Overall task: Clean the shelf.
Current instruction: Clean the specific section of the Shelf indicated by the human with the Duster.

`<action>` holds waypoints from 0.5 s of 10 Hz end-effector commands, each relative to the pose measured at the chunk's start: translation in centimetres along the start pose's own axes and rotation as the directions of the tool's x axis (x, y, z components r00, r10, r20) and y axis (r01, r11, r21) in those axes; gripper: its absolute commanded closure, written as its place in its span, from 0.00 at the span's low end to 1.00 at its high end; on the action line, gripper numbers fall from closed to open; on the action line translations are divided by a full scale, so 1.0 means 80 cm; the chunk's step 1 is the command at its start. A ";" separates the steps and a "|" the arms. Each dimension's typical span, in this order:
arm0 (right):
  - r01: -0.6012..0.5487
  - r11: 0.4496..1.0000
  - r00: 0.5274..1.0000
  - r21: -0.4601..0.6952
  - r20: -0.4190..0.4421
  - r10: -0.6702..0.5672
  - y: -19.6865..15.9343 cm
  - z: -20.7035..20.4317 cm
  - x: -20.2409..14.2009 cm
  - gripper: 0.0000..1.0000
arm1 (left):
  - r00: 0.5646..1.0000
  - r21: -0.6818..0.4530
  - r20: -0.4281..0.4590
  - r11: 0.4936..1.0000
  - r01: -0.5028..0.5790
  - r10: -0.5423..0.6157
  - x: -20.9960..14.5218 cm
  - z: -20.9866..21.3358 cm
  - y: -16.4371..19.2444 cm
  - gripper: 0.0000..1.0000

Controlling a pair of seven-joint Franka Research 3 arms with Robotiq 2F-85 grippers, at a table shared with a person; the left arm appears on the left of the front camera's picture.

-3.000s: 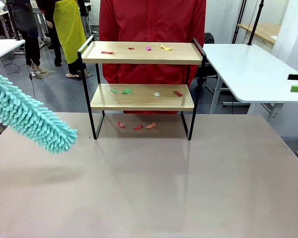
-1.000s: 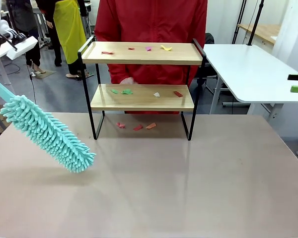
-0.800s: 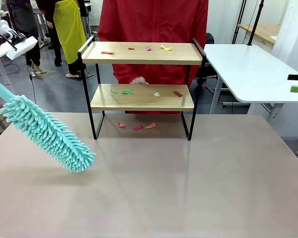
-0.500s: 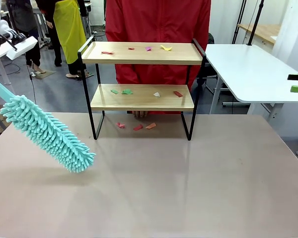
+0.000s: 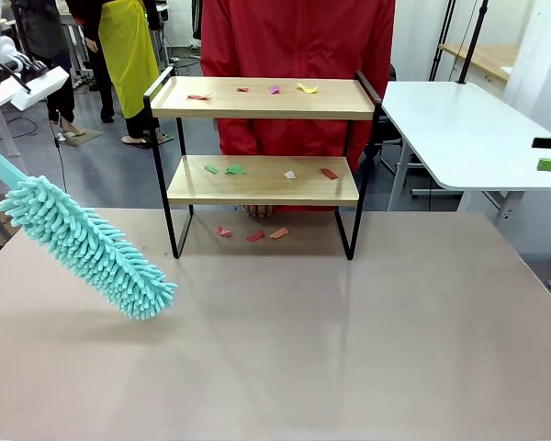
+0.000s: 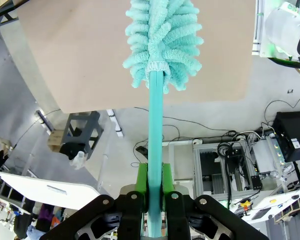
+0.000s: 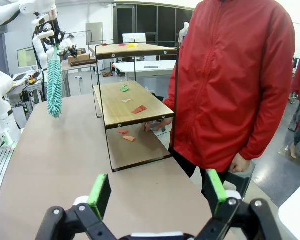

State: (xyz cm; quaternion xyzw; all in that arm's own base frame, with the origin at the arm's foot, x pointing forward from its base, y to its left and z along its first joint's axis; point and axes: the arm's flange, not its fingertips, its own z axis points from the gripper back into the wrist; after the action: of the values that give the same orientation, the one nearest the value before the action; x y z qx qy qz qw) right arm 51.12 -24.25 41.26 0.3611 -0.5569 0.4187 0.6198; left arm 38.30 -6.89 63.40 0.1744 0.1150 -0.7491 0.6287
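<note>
Poised near-left w/ teal duster [image 5: 87, 243], short of shelf [image 5: 257, 108] at far centre of table [image 5: 349, 331].
Grips handle w/ left gripper [image 6: 154, 175]; holds right gripper [image 7: 157, 190] wide, empty. Could snag side rail [image 5: 159, 83] & tip shelf, or brush person's hand [image 5: 257, 211] under lower board [image 5: 257, 188], if swung wide. Runs long-axis left–right, open front facing near.

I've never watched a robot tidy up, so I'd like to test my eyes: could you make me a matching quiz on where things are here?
Things:
1 yellow scrap
2 white scrap
3 orange scrap
4 teal duster

Places:
A on the table, under the shelf
B clamped in the left gripper
C on the top board
D on the lower board

Pairs: 1-C, 2-D, 3-A, 4-B
</note>
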 end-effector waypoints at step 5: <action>-0.003 1.000 1.000 0.001 0.002 0.003 0.002 -0.002 0.003 0.00 | 1.000 0.002 -0.008 1.000 0.013 -0.013 -0.005 0.004 -0.001 0.87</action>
State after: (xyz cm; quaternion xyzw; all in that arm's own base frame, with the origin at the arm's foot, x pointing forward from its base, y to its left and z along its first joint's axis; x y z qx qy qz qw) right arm 51.12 -24.25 41.26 0.3611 -0.5569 0.4187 0.6198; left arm 38.30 -6.89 63.40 0.1744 0.1150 -0.7491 0.6287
